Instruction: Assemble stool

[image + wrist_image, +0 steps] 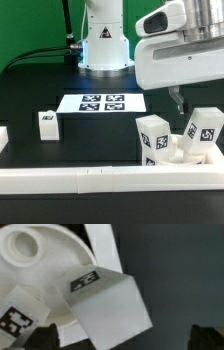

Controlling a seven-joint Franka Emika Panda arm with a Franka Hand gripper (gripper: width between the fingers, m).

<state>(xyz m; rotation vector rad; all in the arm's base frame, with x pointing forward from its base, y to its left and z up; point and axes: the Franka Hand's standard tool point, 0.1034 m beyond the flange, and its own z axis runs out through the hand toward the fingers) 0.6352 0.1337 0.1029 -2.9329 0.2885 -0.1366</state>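
Three leg blocks (155, 140) with black-and-white square tags (207, 130); jaws wide open and empty

The marker board (101, 102) lies on the surface (30, 90), with a lone leg block (47, 123) toward the exterior view's left. Toward the right, two leg blocks (155, 138) sit on the seat (178, 152), behind the border rail (100, 180).

A tagged leg (108, 308) is resting against the seat (45, 266), near its round socket (25, 245). A second leg (18, 317) is sitting just beside the first. The fingers (46, 336) are standing wide apart, gripping nothing, over the dark tabletop (175, 269).
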